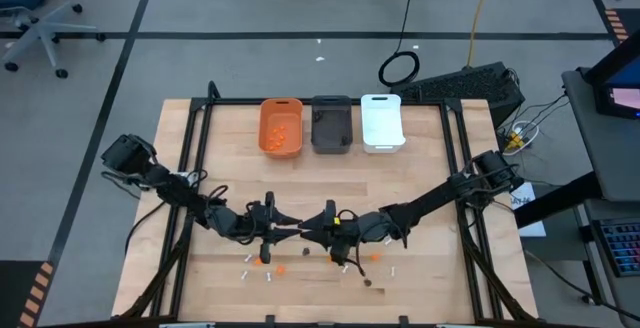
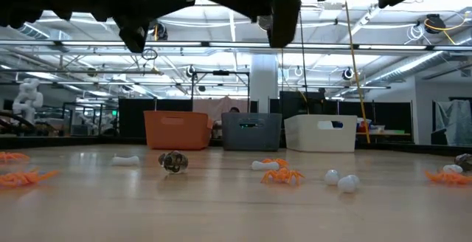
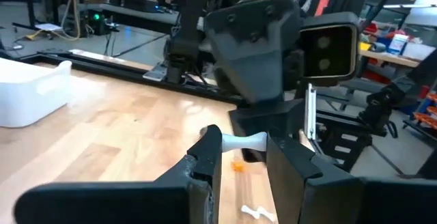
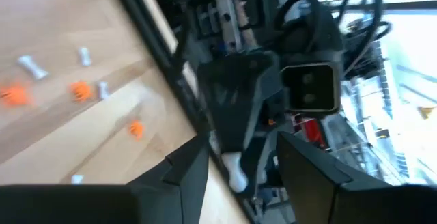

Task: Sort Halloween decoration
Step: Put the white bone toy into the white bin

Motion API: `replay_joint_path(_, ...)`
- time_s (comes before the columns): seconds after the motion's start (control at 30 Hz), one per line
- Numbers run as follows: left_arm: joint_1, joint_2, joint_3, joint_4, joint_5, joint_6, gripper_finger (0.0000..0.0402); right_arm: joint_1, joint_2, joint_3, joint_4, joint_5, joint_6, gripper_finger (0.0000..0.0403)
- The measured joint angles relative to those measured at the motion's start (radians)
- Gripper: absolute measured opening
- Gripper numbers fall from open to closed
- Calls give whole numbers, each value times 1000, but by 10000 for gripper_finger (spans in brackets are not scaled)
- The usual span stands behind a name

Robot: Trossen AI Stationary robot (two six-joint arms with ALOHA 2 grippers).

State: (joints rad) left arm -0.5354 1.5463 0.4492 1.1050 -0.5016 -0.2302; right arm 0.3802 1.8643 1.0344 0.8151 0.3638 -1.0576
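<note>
Above the table's middle, both grippers meet nose to nose. My left gripper [image 1: 283, 226] is shut on a small white stick [image 3: 237, 142] with knobbed ends. My right gripper [image 1: 312, 230] faces it, level and open. Its two fingers [image 4: 188, 166] stand on either side of the same stick [image 4: 235, 171] with a gap on both sides. More decoration lies loose on the wood near the front edge: orange blobs [image 1: 262, 260], white sticks [image 1: 268, 276] and a dark lump [image 1: 366, 281]. My left gripper holds the white stick between its two fingertips [image 3: 208, 142]. The stick lies across the gap, with one knobbed end [image 3: 220, 139] at either finger. The fingers are level and point toward the table's right side. The stick is level and lifted clear of the table.
Three bins stand in a row at the far edge: orange [image 1: 281, 126], dark grey [image 1: 331, 124] and white [image 1: 381, 122]. The orange bin holds several orange pieces. In the low view, orange blobs [image 2: 282, 174], white pieces [image 2: 341, 181] and a dark lump [image 2: 173, 162] dot the wood.
</note>
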Motion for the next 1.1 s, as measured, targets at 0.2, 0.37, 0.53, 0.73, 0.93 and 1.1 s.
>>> replay_joint_path(0.2,22,0,0,1,7,-26,81,-14,1,0,1,-7,-28,155)
replay_joint_path(0.37,34,0,0,7,57,-27,81,-34,1,0,-44,-52,1,133)
replay_joint_path(0.53,34,1,0,5,60,-50,81,-35,1,0,-47,-53,9,88)
replay_joint_path(0.73,33,1,0,1,62,-58,81,-34,1,-1,-48,-55,25,17)
replay_joint_path(0.93,33,1,0,7,53,-56,86,-30,1,-2,-55,-54,95,7)
replay_joint_path(1.1,29,-69,1,27,19,7,130,-17,-15,-2,-101,-54,212,3)
